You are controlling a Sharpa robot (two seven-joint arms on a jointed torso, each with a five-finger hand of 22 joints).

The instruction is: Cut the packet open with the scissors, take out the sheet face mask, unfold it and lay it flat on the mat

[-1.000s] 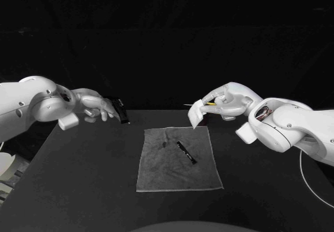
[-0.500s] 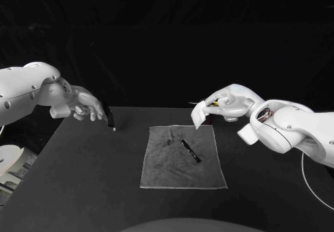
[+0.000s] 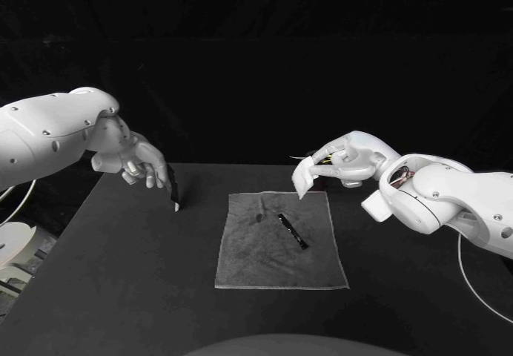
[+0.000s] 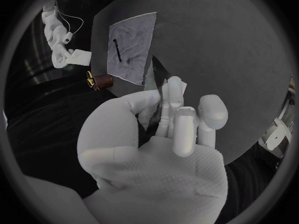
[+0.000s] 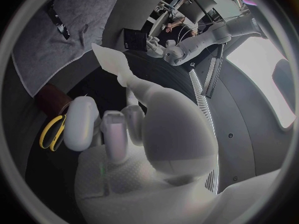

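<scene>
My right hand (image 3: pixel 344 159) pinches the mask (image 3: pixel 305 178) above the mat's (image 3: pixel 256 259) far edge, and the left hand (image 3: pixel 137 163) grips the packet (image 3: pixel 171 185); I fear a weak pinch drops the mask crumpled.

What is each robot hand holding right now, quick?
Left hand: holding the dark packet.
Right hand: holding the white sheet mask, still folded.

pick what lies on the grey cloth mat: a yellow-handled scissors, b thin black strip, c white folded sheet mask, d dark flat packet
b: the thin black strip lies on the grey cloth mat; the right hand holds the white sheet mask, the left hand the dark packet.
</scene>
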